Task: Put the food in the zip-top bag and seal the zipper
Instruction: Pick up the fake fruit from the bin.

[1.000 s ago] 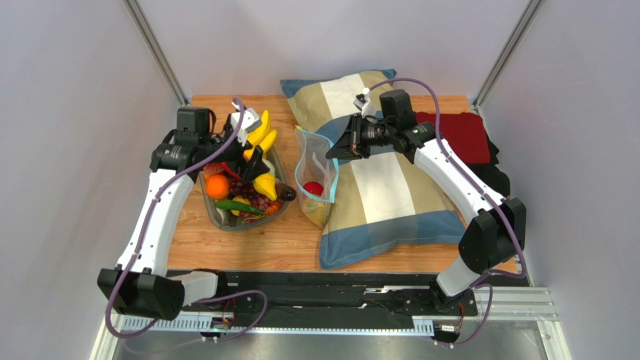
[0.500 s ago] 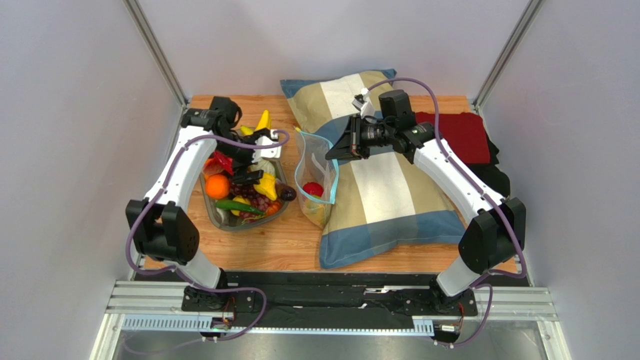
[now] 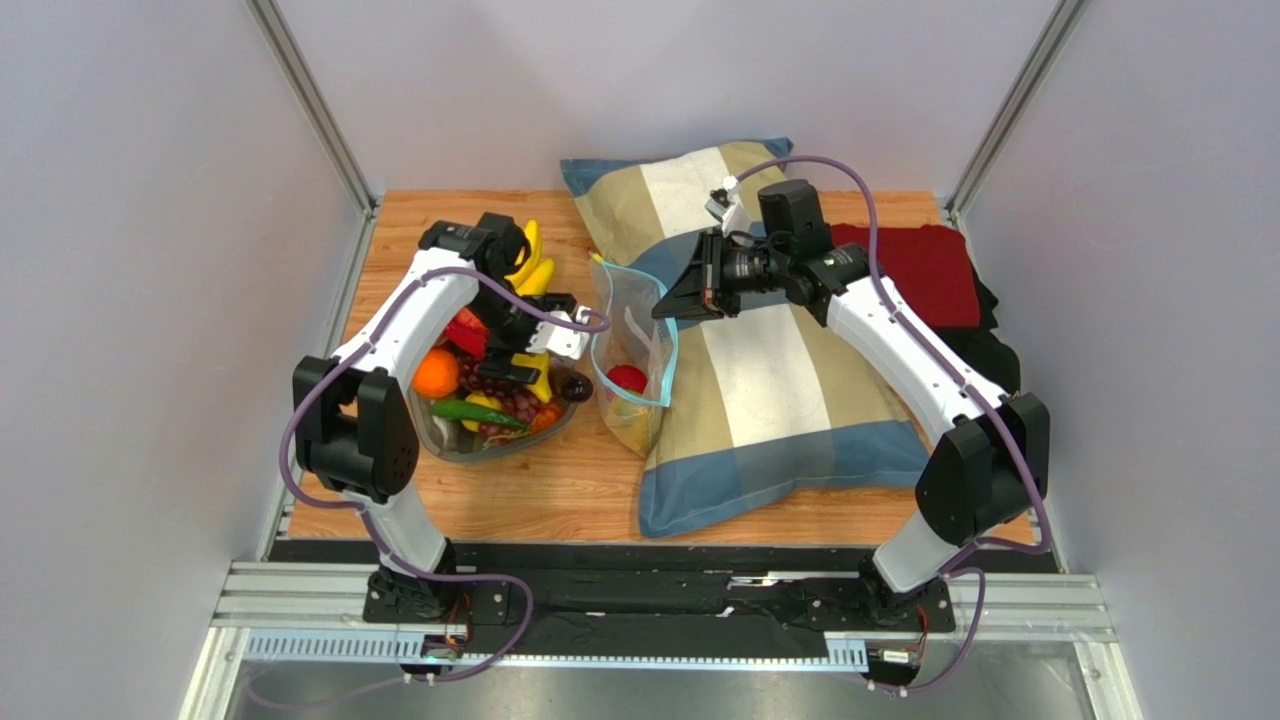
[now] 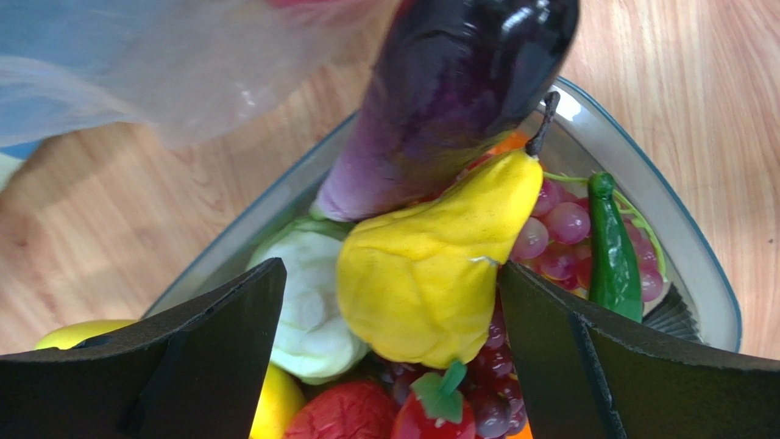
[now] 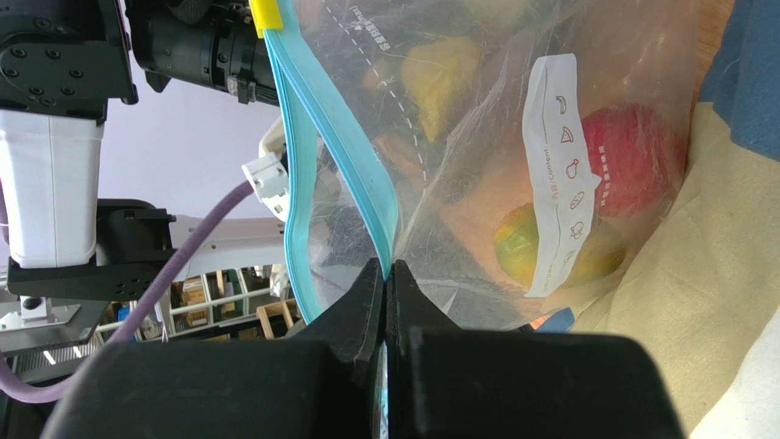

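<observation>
The food fills a greyish oval dish [image 3: 451, 440]: a yellow pear [image 4: 430, 265], a purple aubergine [image 4: 458, 91], grapes [image 4: 558, 238], a green chilli [image 4: 612, 247], a strawberry [image 4: 439, 412] and a pale white-green piece [image 4: 307, 302]. My left gripper [image 3: 537, 342] [image 4: 389, 270] hangs open over the dish, its fingers either side of the pear; a gap shows at the left finger. My right gripper [image 3: 672, 300] [image 5: 386, 270] is shut on the light-blue zipper [image 5: 339, 155], holding the zip-top bag [image 3: 631, 368] [image 5: 513, 137] open and upright. A red piece [image 5: 632, 155] and a yellow-green piece [image 5: 522, 242] lie inside.
A striped pillow [image 3: 766, 360] lies right of the bag, under the right arm. A red cloth [image 3: 924, 270] and dark fabric sit at the back right. Yellow bananas [image 3: 526, 255] stick up at the dish's far end. Grey walls close in both sides.
My left arm has swung in from the left, and its gripper now sits lower over the dish's right side, nearer the bag. The right arm and bag have not moved.
</observation>
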